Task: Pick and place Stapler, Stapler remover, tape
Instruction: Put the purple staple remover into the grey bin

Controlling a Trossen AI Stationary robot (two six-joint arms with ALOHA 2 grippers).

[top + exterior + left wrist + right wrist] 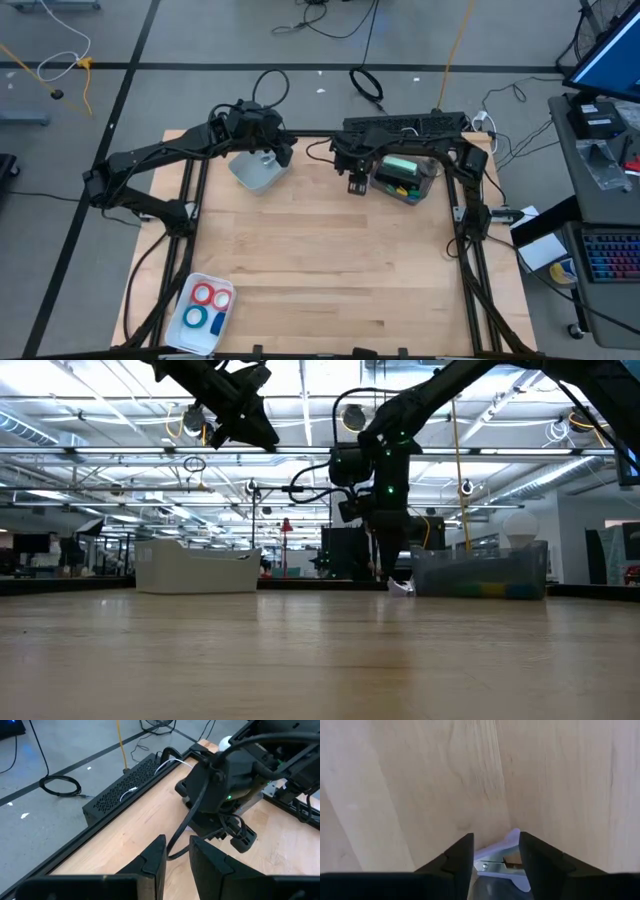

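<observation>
While between right gripper's open fingers at frame bottom, staple remover (501, 862) — light, stiff, slick metal-and-plastic; best held across body. Left gripper (176, 852) fingers slightly apart, empty.

Both arms are showing matte black jointed links on black tubular frame rails. Black cables are looping off the right arm's wrist housing, where green status LEDs are glowing. The left gripper (176, 857) and right gripper (495, 854) are each showing two dark, angular, wedge-shaped plastic fingers.
</observation>
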